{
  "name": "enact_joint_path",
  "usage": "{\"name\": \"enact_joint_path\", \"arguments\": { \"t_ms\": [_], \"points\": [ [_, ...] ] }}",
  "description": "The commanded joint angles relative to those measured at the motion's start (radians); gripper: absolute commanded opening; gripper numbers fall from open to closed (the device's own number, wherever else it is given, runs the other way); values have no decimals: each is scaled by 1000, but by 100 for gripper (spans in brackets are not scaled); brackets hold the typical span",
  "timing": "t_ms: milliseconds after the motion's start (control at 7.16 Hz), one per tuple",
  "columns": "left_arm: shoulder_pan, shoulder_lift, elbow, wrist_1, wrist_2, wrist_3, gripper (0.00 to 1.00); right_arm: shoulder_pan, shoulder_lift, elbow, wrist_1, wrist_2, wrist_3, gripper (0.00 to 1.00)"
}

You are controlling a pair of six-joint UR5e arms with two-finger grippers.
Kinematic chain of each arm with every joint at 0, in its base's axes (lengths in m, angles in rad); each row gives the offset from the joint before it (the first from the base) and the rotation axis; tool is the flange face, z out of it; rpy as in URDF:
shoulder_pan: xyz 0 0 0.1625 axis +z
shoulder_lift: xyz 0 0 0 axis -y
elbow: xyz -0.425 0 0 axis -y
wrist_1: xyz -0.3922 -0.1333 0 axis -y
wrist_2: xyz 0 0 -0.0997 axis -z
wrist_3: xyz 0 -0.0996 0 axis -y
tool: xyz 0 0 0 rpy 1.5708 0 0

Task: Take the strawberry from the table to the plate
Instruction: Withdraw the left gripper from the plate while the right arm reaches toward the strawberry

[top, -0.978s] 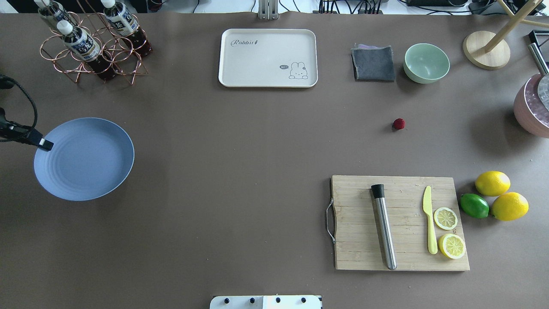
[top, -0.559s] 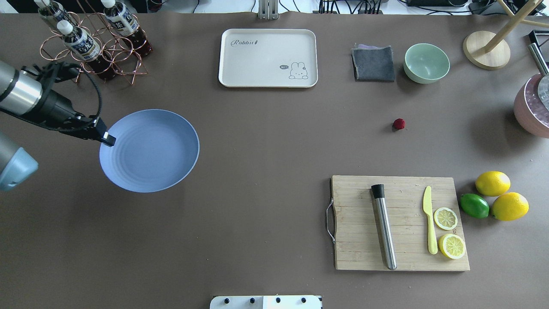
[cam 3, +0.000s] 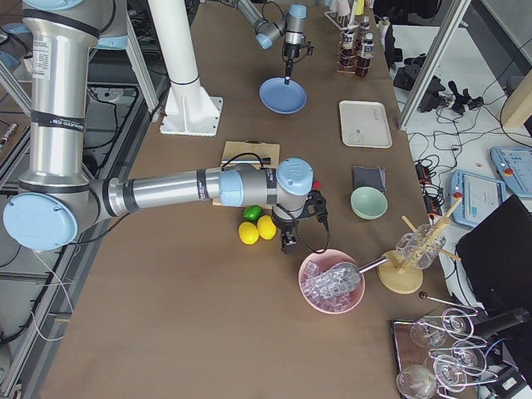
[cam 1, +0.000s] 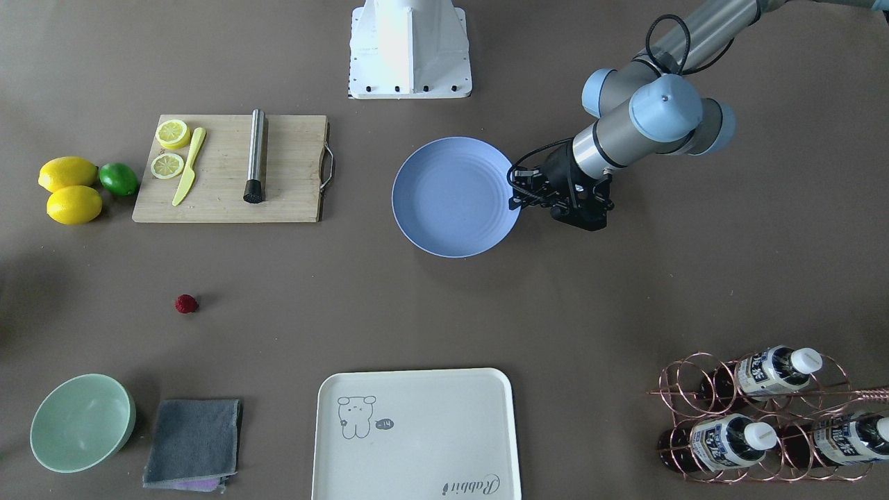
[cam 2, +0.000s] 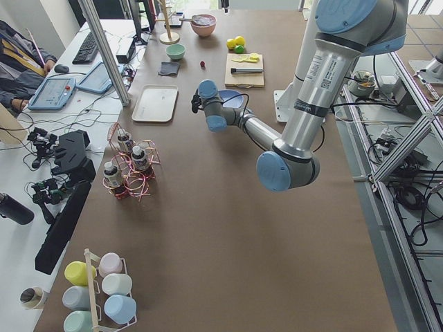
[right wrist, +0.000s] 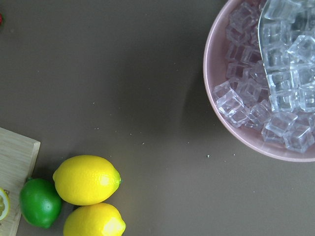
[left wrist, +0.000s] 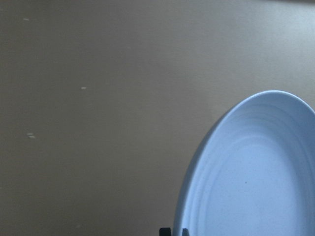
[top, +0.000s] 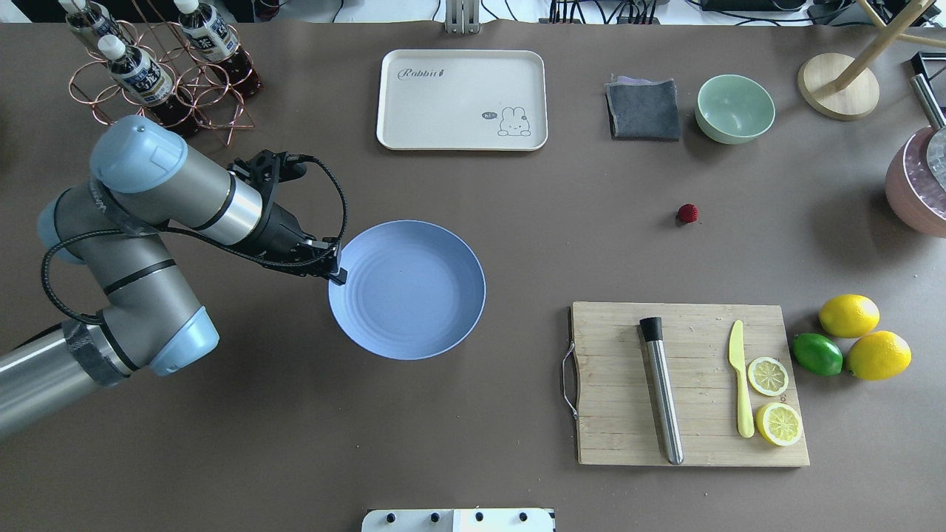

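Left gripper (top: 337, 274) is clamped on the 9 o'clock rim of the plate (top: 414, 295). Right gripper (cam 3: 288, 243): opening cannot be told. Strawberry (top: 687, 213) lies on the table (top: 473, 443), well apart at the plate's 2 o'clock. Tray (top: 462, 100) at 12 o'clock reads "Rabbit"; cutting board (top: 613, 384) at 4 o'clock.

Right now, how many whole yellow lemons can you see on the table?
2. The farther lemon and the nearer lemon lie together beside the green lime, off the cutting board's right end in the overhead view. The cut lemon halves on the board aren't counted.
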Motion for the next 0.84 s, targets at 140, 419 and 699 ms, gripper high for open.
{"name": "enact_joint_path", "arguments": {
  "t_ms": [140, 419, 699],
  "points": [
    [64, -108, 100, -9, 129, -73, 0, 0, -9, -3, 0, 63, -2, 100],
    [64, -142, 140, -12, 177, -75, 0, 0, -15, -1, 0, 65, -3, 100],
    [66, -150, 180, -49, 183, -77, 0, 0, -15, -10, -2, 121, -8, 100]
  ]
}}
